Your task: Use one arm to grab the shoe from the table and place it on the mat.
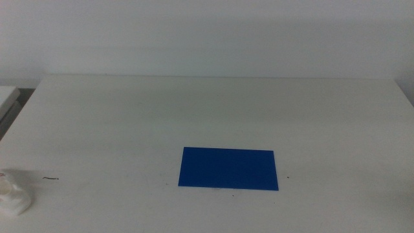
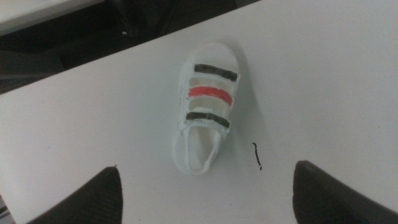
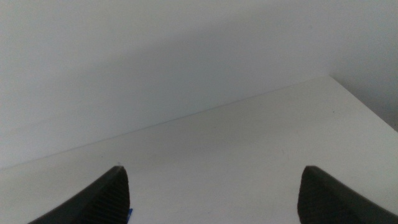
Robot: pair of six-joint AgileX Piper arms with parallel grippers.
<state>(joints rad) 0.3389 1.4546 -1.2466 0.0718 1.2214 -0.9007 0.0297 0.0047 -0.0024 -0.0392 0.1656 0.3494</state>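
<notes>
Left hand (image 2: 205,186) open above white strapped sandal shoe (image 2: 205,115) on white bench (image 1: 213,110); right hand (image 3: 214,190) open; flat blue mat (image 1: 228,169) bare.

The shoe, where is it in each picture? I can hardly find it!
Middle view: the shoe sits at the bottom left corner, a pale blur on the table, far left of the blue mat.
Left wrist view: the shoe is in the middle, straps up, beyond the open left gripper.
Right wrist view: not in it.
Shared landmark: the small black mark beside the shoe.
</notes>
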